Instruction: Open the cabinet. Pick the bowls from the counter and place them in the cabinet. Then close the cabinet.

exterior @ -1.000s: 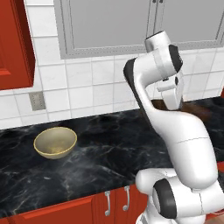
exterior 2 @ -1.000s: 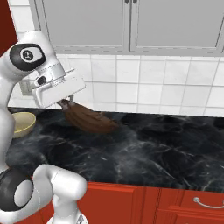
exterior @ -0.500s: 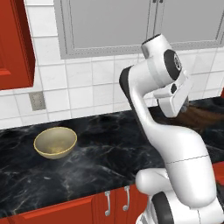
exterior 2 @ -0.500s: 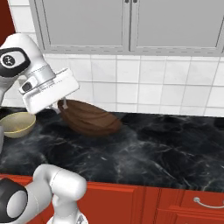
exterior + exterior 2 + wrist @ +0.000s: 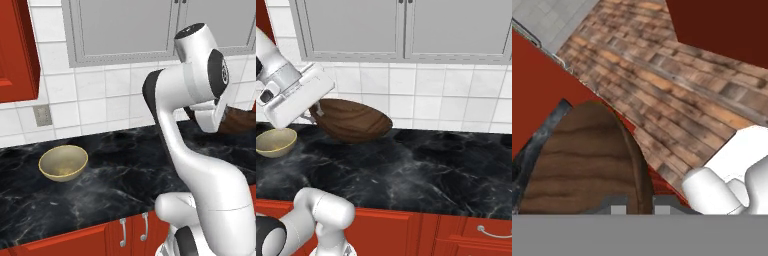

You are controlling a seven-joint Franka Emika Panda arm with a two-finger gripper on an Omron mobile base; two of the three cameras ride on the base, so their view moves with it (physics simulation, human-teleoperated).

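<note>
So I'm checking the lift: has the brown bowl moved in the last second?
Yes. The brown bowl, held in the tool, has risen off the counter and now hangs against the wall tiles.

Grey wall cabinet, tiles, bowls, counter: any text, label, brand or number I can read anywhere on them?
None: no readable text in any view.
The grey-doored wall cabinet, white wall tiles, black marble-look counter, dark brown wood-grained bowl in the hand, pale beige-yellow glazed bowl and grey wall outlet plate are all unmarked.
</note>
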